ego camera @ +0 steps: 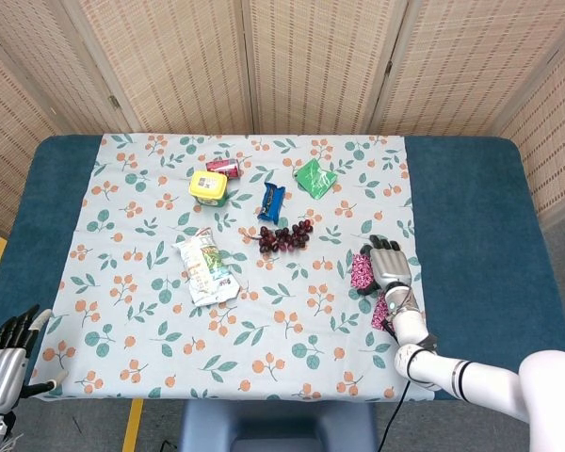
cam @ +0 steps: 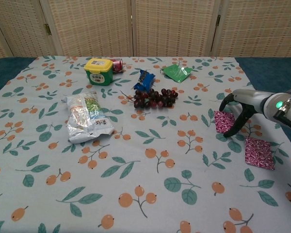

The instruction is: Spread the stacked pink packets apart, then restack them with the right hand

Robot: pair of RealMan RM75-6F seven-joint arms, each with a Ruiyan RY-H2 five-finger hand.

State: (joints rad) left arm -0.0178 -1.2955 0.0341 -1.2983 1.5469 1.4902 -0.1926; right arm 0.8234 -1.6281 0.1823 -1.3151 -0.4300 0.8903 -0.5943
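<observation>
Two pink packets lie apart on the right of the floral cloth. The further one [ego camera: 361, 271] [cam: 223, 121] lies flat under my right hand [ego camera: 387, 266] [cam: 238, 109]. The hand arches over it with fingers spread, the fingertips at its far edge and the thumb [cam: 229, 133] down at its near right edge. The nearer packet [cam: 259, 152] [ego camera: 382, 312] lies flat by my right wrist, which partly hides it in the head view. My left hand [ego camera: 9, 352] hangs off the table's near left corner, fingers apart and holding nothing.
A bunch of dark grapes [cam: 154, 98], a blue snack bar [cam: 145, 80], a green packet [cam: 176, 72], a yellow-lidded tub [cam: 98, 71] with a red can [cam: 117, 64] behind it, and a white snack bag [cam: 87, 118] lie left and beyond the right hand.
</observation>
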